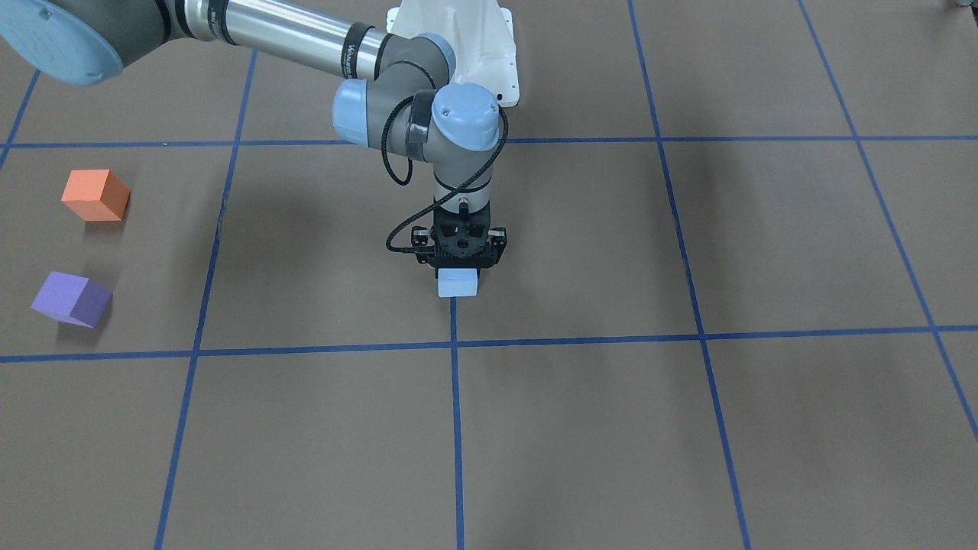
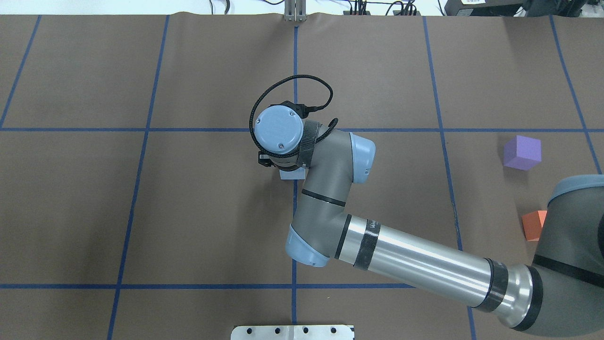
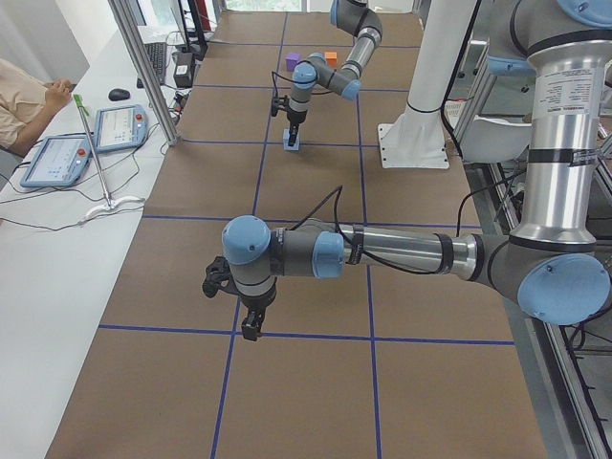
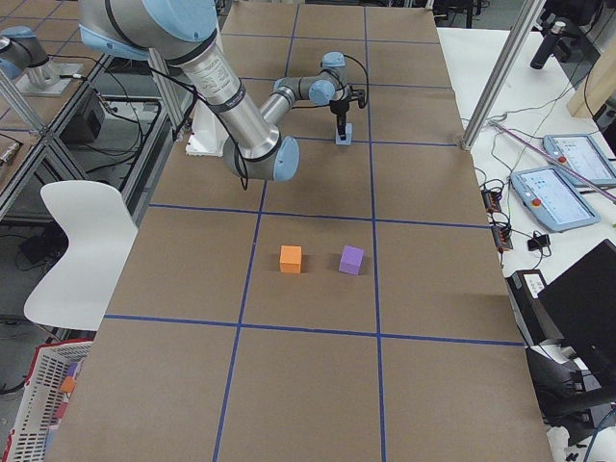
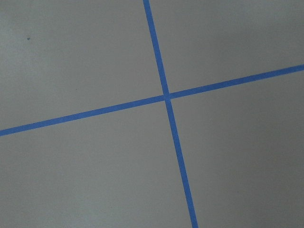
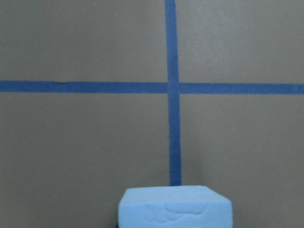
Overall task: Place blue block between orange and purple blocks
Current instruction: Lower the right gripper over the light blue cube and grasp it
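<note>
Most of the job is not done yet. On the near right side of the table (image 1: pixel 688 428) sits the orange block (image 1: pixel 95 195). A bit farther back on the same side sits the purple block (image 1: pixel 71 299). They are close to each other but not touching, and the gap between them is bare. That gap is where the blue block (image 1: pixel 458 284) has to go.

The blue block is not there yet. It is in the middle of the table, on a blue tape line (image 1: pixel 456 397), well apart from the other two blocks. The arm has reached it, so the reaching part looks done. What is left is to grip it, lift it, carry it over to the right, and set it down in the gap.

The right fingers (image 1: pixel 459 262) point straight down, right on top of the blue block. The block sits just under them and fills the bottom of the right wrist view. The tips are hidden, so one cannot tell if they are squeezing the block or just standing apart around it. It is also hard to tell if the block is off the table yet.

The left fingers (image 3: pixel 251 325) hang over bare table far to the left, holding nothing that can be seen. Whether they are apart or together cannot be told.
</note>
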